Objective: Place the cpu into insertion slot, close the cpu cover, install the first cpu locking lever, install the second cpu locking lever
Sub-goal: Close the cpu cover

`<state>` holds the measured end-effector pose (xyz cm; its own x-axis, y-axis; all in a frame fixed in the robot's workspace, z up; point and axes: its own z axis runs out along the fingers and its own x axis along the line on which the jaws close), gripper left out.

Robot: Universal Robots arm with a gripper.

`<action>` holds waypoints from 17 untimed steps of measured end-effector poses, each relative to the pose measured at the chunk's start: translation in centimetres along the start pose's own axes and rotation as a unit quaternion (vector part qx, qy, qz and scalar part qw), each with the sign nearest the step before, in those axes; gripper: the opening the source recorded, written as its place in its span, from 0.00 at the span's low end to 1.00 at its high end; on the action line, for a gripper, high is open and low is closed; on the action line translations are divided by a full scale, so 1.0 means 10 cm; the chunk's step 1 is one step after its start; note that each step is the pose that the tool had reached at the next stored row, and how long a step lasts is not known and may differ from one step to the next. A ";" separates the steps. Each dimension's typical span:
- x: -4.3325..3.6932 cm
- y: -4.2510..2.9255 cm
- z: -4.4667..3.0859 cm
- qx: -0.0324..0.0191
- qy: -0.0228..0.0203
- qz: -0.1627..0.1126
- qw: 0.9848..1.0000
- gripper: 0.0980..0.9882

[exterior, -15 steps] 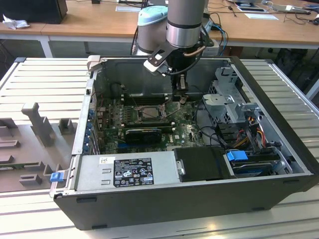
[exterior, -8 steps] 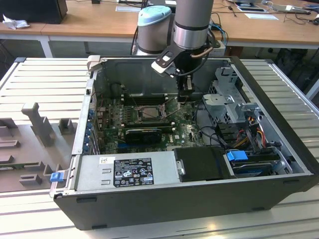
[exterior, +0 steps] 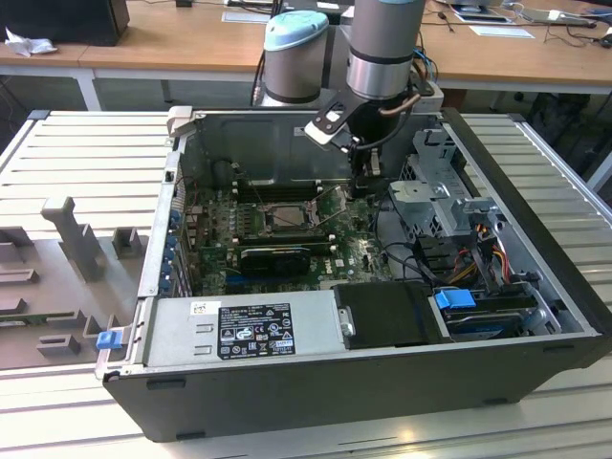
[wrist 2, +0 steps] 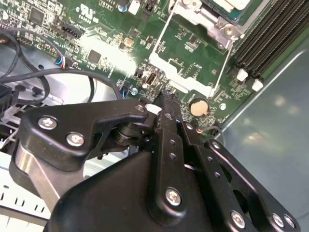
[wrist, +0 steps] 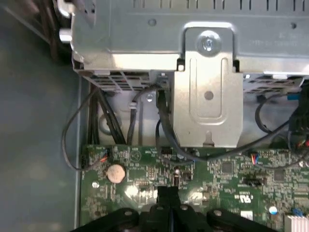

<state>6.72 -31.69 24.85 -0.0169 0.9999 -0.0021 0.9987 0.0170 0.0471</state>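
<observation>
With the pincer shut on nothing over the green board just beside the socket, the chip seems seated there, framed by the cover, and the wire levers look not yet latched.

On my first wrist view I see the gripper, fingertips pressed together, low over the green motherboard near its edge. A coin battery sits on the board nearby. Beyond that edge, black cables run to a silver metal bracket.
</observation>
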 end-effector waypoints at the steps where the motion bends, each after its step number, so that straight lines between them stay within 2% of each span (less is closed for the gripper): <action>1: 0.000 0.000 0.019 0.000 0.000 0.000 1.000 0.01; 3: 0.000 -0.001 0.050 0.002 0.000 0.000 1.000 0.01; 4: 0.000 -0.001 0.054 0.005 0.000 -0.001 1.000 0.01; 5: -0.001 -0.002 0.056 0.009 0.000 -0.001 1.000 0.01; 6: -0.001 -0.005 0.056 0.018 0.000 -0.001 1.000 0.01; 7: 0.000 -0.008 0.056 0.020 0.000 -0.001 1.000 0.01; 17: 0.002 -0.096 0.052 0.020 0.000 -0.003 1.000 0.01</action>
<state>5.78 -31.69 24.28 -0.0224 0.9997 -0.0013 0.9997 0.0224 0.0069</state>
